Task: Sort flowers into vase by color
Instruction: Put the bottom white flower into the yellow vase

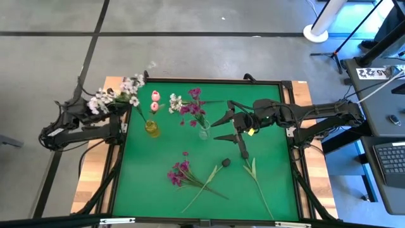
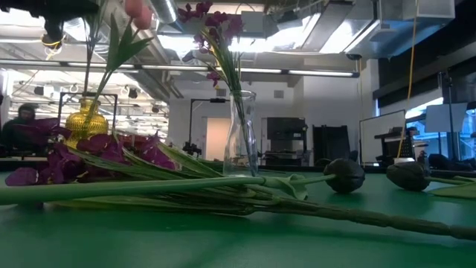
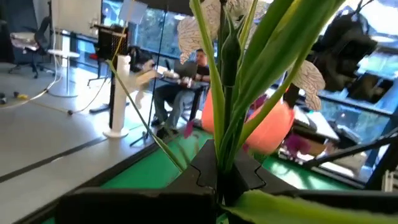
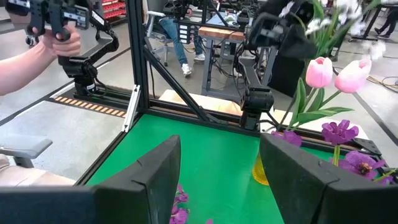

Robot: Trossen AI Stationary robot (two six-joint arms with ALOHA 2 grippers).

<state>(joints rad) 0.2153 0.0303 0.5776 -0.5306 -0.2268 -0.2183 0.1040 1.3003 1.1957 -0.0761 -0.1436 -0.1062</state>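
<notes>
My left gripper [image 1: 124, 108] is at the table's far left corner, shut on a white flower sprig [image 1: 118, 95]. A yellow vase [image 1: 152, 128] holds pink tulips [image 4: 319, 71]. A clear vase [image 2: 242, 138] holds magenta flowers [image 1: 193, 105], and a white sprig [image 1: 175, 101] lies on the mat behind it. My right gripper [image 4: 217, 180] hovers open above the table, to the right of the clear vase, with nothing between its fingers. Loose magenta flowers [image 1: 179, 172], a dark-headed stem [image 1: 226, 163] and a green stem [image 1: 259, 183] lie flat on the green mat. My left gripper pinches the white sprig's green stems [image 3: 222, 158] between its two fingers [image 3: 199, 177]. The fingers lie about level and the stems rise up out of them. The white heads [image 3: 199, 28] stand above the fingers, clear of the table.
The green mat [image 1: 145, 190] has a raised black frame around it. Free room lies at its near left. Beyond the table, a person's hand [image 4: 37, 46] grips a handle, and another person sits at a desk [image 3: 186, 81].
</notes>
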